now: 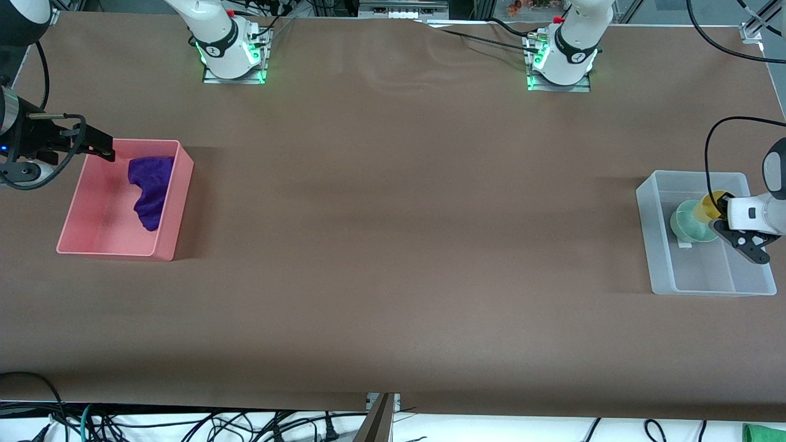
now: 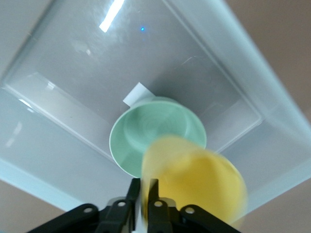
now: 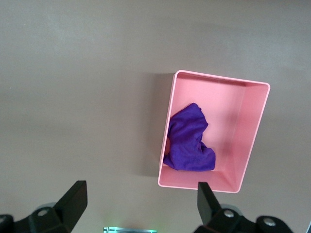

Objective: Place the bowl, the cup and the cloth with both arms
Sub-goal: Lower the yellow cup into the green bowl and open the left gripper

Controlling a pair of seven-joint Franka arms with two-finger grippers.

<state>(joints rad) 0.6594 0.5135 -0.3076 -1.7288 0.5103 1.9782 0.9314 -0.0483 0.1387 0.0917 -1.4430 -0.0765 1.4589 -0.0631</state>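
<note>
While the left pincer [image 1: 740,236] hangs over the clear bin [image 1: 657,245] at the right edge of the front frame, its fingers [image 2: 156,206] are nearly closed, pinching the rim of the cup [image 2: 199,179]. The cup is held over the bin, partly above the bowl [image 2: 150,131]. The bowl sits on the bin floor, mid-right in the front frame, w/ a small white tag [image 2: 136,93] touching its edge.

The right pincer [image 1: 98,145] shows at upper left of the front frame, over the rim of the pink bin [image 1: 110,248], at the corner toward the bases. Its fingers [image 3: 73,199] are spread wide, holding nothing; in the right wrist view they sit at the bottom corners w/ the pink bin between and above them.

The cloth [image 1: 150,187] lies bunched inside the pink bin, against the wall toward the counter's [image 1: 393,245] middle. Both bins rest on the brown counter, well apart, one at each end.
</note>
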